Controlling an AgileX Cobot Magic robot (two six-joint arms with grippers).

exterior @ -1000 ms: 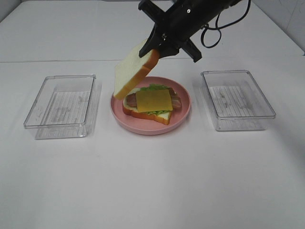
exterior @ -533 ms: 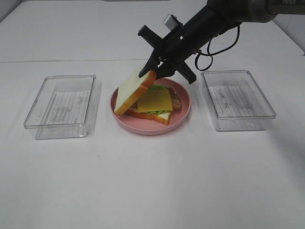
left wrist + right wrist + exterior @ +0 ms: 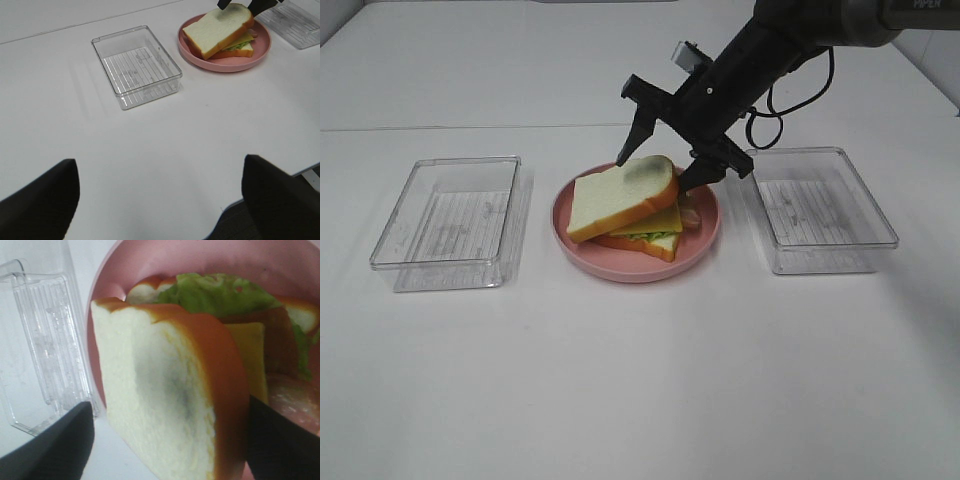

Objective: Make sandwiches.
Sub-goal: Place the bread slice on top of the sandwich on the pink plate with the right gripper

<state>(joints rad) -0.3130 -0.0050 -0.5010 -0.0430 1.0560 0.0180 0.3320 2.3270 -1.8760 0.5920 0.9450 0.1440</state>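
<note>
The sandwiches (image 3: 630,212) sit as one stack on the pink plate (image 3: 705,243), right under the right tool (image 3: 670,148): bottom slice, lettuce (image 3: 220,292), bacon, cheese (image 3: 247,357), and a top slice (image 3: 620,195) lying crooked, tilted up toward the tool and overhanging the stack on the far side from it. These look like light toy pieces, fairly stiff with smooth faces, so I'd expect layers to slide over each other rather than squash. The best hold on that top slice looks like the crust edge nearest the tool, pinched across its thickness.

Now the tool itself: jaws spread wide, one finger on each side of the slice's raised end, close to the crust. From the wrist view the dark fingers (image 3: 55,437) flank the bread without pressing into it, so it reads as let go, holding nothing.

The left tool (image 3: 160,200) hangs well back over the tabletop, jaws wide apart, empty, with a clear tray (image 3: 137,65) between it and the plate.
</note>
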